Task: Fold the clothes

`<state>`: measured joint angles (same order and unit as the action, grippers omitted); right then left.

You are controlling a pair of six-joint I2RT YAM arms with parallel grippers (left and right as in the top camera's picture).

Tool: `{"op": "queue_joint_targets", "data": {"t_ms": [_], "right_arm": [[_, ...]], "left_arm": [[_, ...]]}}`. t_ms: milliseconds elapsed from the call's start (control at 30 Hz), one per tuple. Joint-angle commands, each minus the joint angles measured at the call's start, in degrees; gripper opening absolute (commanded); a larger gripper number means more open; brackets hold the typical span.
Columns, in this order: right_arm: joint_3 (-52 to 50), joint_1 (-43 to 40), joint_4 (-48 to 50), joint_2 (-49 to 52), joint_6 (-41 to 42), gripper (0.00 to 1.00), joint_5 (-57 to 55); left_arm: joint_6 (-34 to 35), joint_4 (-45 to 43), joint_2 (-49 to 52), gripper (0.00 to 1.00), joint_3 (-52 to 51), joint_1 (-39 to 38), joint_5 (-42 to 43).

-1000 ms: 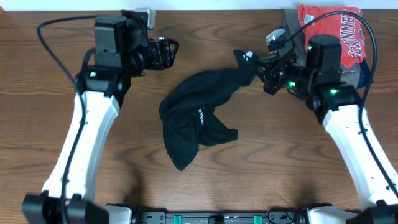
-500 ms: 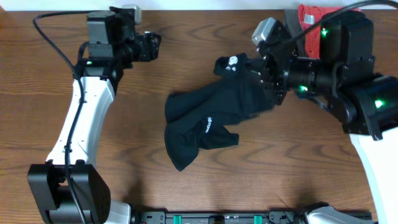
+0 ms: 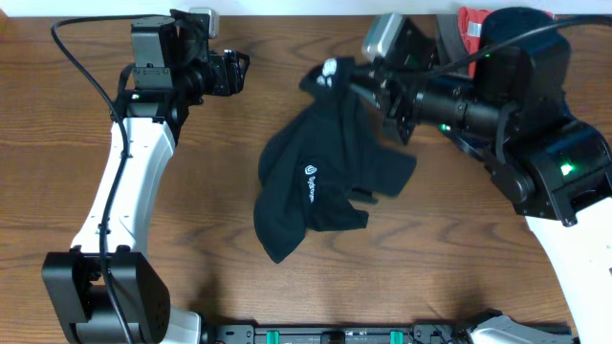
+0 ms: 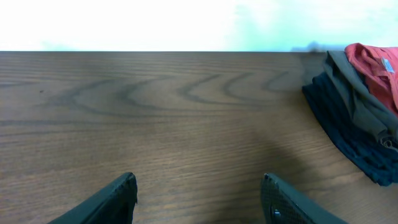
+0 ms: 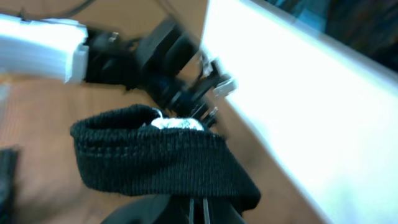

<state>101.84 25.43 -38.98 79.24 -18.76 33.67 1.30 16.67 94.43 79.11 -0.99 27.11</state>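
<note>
In right hand (image 3: 356,80), clothes (image 3: 316,182) edge, rest draped

We see a brown wooden table (image 3: 191,239). On its middle lies the crumpled lower part of a black garment (image 3: 301,196). At the far right corner, stacked, lie a navy garment (image 4: 348,134), a grey garment (image 4: 364,102) over it, and a red shirt (image 4: 376,68) on top.

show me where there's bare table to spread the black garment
Bare wood between the left arm and the black garment, and between it and the right arm lower down. Crowded by the stacked clothes at the far right corner.
</note>
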Motion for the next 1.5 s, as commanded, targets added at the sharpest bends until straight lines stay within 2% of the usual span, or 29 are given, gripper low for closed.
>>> {"op": "queue_joint_targets", "data": {"t_ms": [0,233,367,567,800,1033,1267,1467], "right_arm": [[2.49,0.46,5.27,-0.48,4.28,0.01,-5.86],[2.49,0.42,20.09,1.07,10.58,0.01,-14.4],[2.49,0.42,27.08,3.23,13.68,0.01,-16.26],[2.67,0.39,28.06,3.67,14.71,0.01,-12.59],[4.61,-3.56,12.83,0.68,14.93,0.01,-10.95],[4.52,-15.61,-3.28,0.15,17.92,0.01,-11.34],[4.48,-27.47,-14.4,2.58,18.53,0.01,-10.86],[4.44,-29.94,-22.14,6.56,15.82,0.01,-7.3]], "left_arm": [[1.27,0.31,0.28,0.65,1.29,1.62,0.96],[2.99,6.14,-4.24,0.65,1.29,6.54,0.92],[0.5,10.84,-7.96,0.65,1.29,7.34,0.9],[-0.94,13.42,-8.94,0.65,1.27,6.69,0.9],[-1.33,14.4,-6.25,0.65,1.25,5.99,0.92],[-4.52,13.9,0.74,0.65,1.25,2.19,0.9],[-4.52,11.87,6.86,0.65,1.25,0.0,0.94],[-5.97,11.04,8.76,0.66,1.25,-3.04,0.96]]}}
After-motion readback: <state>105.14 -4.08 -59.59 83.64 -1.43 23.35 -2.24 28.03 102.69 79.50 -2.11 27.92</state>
